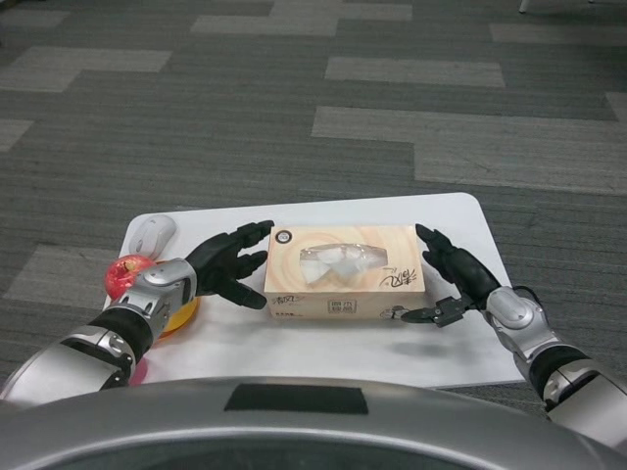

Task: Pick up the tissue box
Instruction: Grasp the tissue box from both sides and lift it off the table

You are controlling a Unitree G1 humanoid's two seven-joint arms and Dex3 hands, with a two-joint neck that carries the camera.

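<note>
- Lying flat near the middle of the white table [460,352] — the tissue box [345,271], peach and cream, long side running left to right, tissue showing through the clear oval slot on top.
- Reaching in from the left: the left hand [223,266], black fingers spread and pointing at the box's left end, tips at or touching that end; actual contact hard to tell.
- Gripping nothing there — fingers apart, no closure round the box.
- Reaching in from the right: the right hand [453,277], fingers fanned along the box's right end, upper ones just beside the far right corner, thumb stretching low toward the near right corner.
- Also spread and holding nothing; contact with the cardboard not clear.
- Bracketing the box from both ends, both silver forearms angling in from the lower corners.
- Sitting at the table's far left corner, well apart from the box: a white mouse [152,233].
- Resting near the left edge, just behind the left wrist: a red apple [127,275], with an orange dish [179,314] partly hidden under the forearm.
- Peeking out below the left forearm at the table's near left edge: a pink thing [138,369], too hidden to name.
- Stretching behind the table: grey carpet [313,98] in striped blocks.
</note>
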